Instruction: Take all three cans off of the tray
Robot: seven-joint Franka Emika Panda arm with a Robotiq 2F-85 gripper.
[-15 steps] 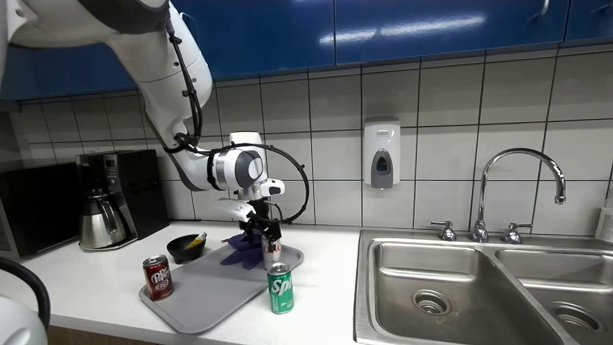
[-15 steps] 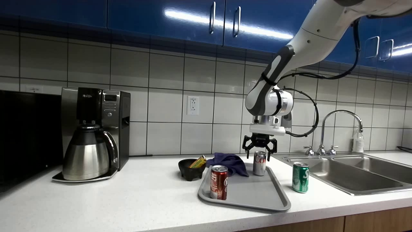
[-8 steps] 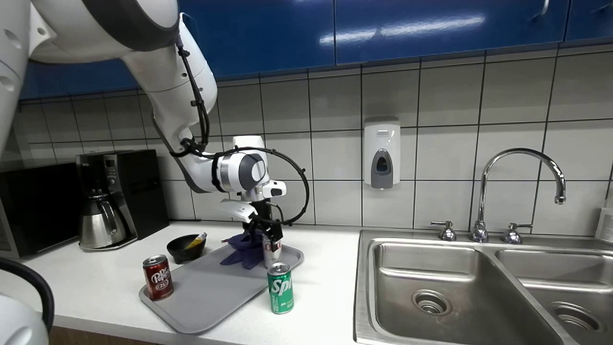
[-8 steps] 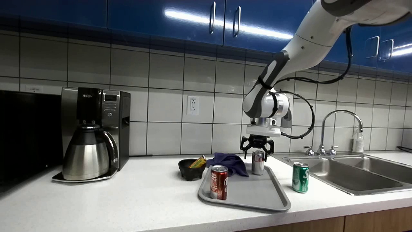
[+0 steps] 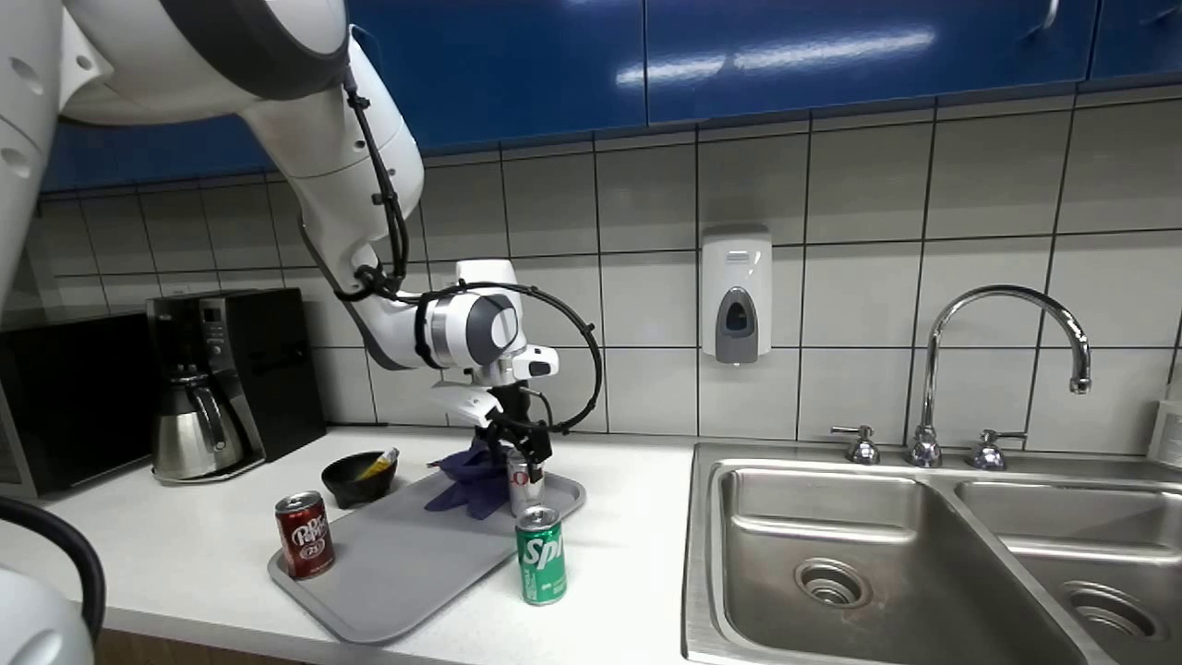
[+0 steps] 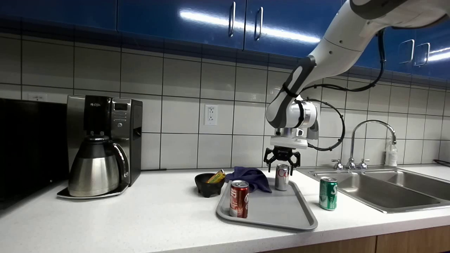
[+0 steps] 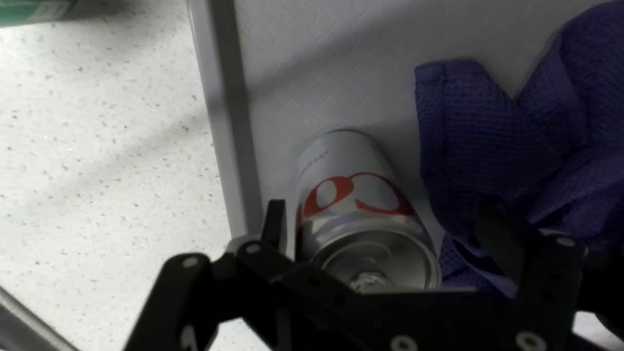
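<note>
Wrist view, hand point(image 7: 385, 214) spread around silver can point(image 7: 360, 209), tray rim point(image 7: 219, 107) near, wider gap toward purple cloth point(image 7: 507, 151)

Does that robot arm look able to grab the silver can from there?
Probably yes: the claw is open and the silver can shows between its sides, though the purple cloth close by might get caught.

White arm point(image 6: 338, 44), grey bands point(image 5: 254, 46), looped black cable point(image 5: 390, 201), screw-studded black pincer point(image 6: 280, 170)
</note>
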